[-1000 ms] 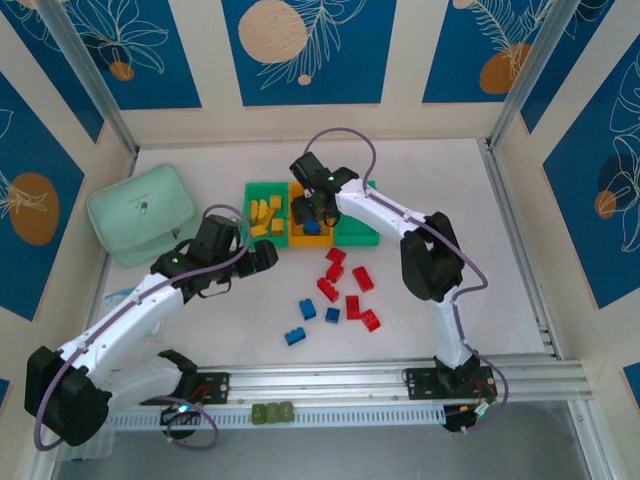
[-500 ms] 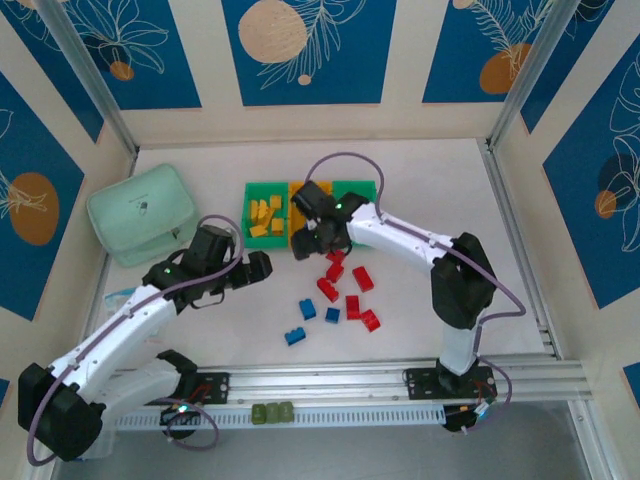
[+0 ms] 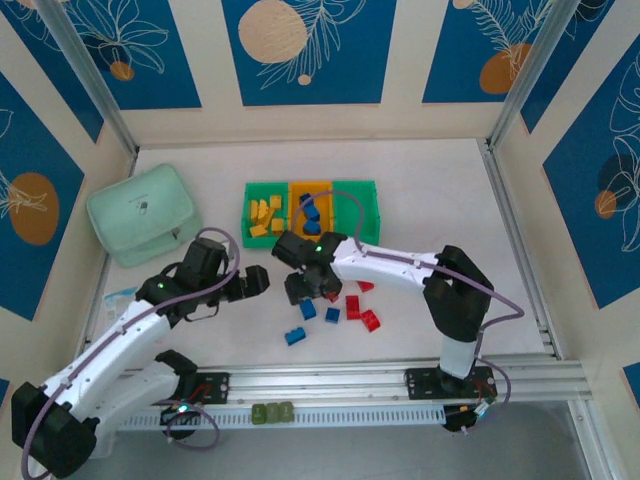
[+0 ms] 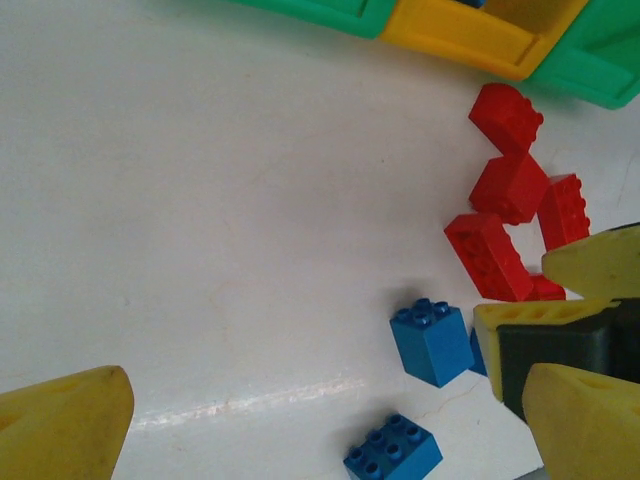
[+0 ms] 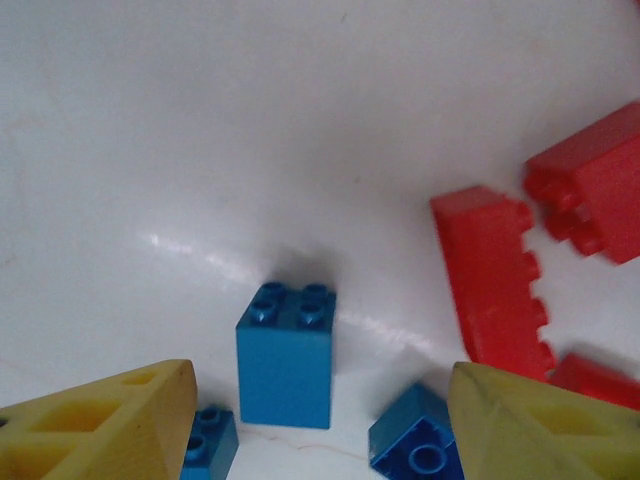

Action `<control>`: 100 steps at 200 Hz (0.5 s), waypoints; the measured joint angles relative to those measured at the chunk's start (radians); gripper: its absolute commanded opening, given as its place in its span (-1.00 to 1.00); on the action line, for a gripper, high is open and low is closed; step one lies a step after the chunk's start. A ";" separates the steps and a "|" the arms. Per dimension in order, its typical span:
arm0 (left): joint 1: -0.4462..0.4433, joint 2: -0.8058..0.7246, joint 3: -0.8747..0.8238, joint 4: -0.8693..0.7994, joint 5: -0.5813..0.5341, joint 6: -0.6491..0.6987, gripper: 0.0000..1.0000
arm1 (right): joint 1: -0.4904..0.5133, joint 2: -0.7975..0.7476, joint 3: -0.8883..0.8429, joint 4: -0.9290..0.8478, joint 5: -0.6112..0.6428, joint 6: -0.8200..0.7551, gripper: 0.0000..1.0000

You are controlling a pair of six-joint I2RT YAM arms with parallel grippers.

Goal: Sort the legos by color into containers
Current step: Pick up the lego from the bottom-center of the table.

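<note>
Sorting looks a little past half done, in my judgement; of the three joined containers (image 3: 300, 184), the left green bin (image 3: 249, 212) holds all the yellow legos (image 3: 265, 215), about eight, though they overlap too much for a sure count; the orange bin (image 3: 296, 190) in the middle holds a few blue legos (image 3: 313, 212), perhaps three or four; the right green bin (image 3: 357, 205) shows no brick in it, so the reds are not yet begun. Loose on the desk (image 3: 420, 190) lie three blue bricks and at least five red bricks (image 4: 510, 185), the reds clustered just beside the blues, some partly hidden under the right arm. The right gripper (image 5: 320, 385) hangs low over the blues with its jaws wide and nothing in them, an upright blue brick (image 5: 287, 355) standing between its fingers but untouched; the left gripper (image 4: 325, 410) hovers just left of the pile, also wide and empty. What remains: three blues to the orange bin, then every red.
</note>
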 measured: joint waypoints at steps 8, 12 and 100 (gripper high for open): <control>0.000 -0.013 -0.013 0.001 0.004 0.000 0.99 | 0.016 0.000 -0.012 0.001 0.000 0.010 0.36; 0.001 -0.019 -0.018 0.001 0.006 -0.001 0.99 | 0.021 0.000 -0.018 0.000 0.000 0.014 0.35; 0.001 -0.084 -0.059 0.000 0.009 -0.001 0.99 | 0.042 0.063 -0.027 0.027 -0.002 0.057 0.08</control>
